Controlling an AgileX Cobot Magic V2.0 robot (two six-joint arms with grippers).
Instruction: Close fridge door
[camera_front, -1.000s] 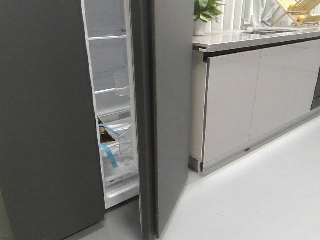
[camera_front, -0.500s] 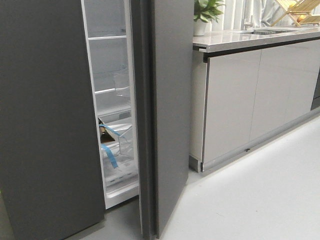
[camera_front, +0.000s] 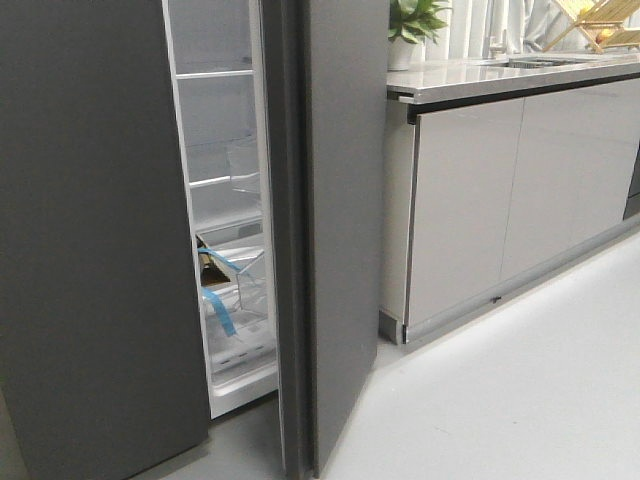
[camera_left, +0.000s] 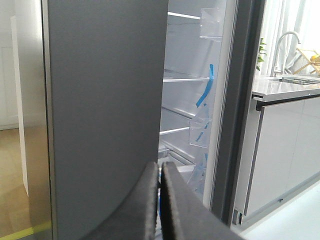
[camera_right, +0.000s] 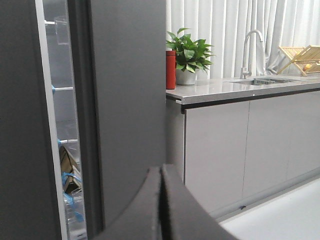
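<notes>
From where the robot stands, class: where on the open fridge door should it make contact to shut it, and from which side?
The fridge door has no handle and stands ajar, so pushing probably beats gripping. Press the flat grey outer face near its free front edge, far from the hinge, coming from the counter side and pushing toward the shelves. Both sets of jaws are shut, suiting a push.

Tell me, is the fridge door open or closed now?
Open. The fridge door stands swung out, and the white shelves inside show through the gap beside it.
</notes>
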